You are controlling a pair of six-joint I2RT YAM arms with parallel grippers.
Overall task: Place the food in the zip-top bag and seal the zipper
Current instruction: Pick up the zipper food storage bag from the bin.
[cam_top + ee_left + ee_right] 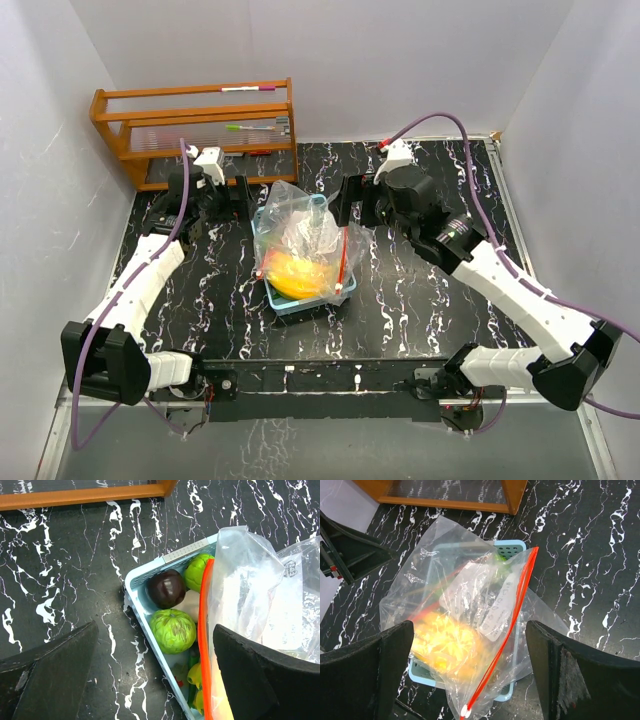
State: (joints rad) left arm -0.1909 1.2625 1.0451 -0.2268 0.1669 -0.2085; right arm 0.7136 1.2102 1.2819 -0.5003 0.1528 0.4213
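The zip-top bag (300,225) lies crumpled over a blue basket (300,303) at mid table. Its red-orange zipper (344,256) runs along the right side and also shows in the right wrist view (507,630). Food sits in the basket's corner: a dark purple ball (166,588), two lime-green balls (173,630), a green pepper-like piece (193,661) and a small red piece. My left gripper (155,680) is open and empty above the basket's left rim. My right gripper (470,670) is open and empty above the bag.
A second clear bag showing yellow pieces (442,640) lies under the top bag; where one bag ends I cannot tell. A wooden rack (195,130) with pens stands at the back left. White walls close in the black marbled table (420,300).
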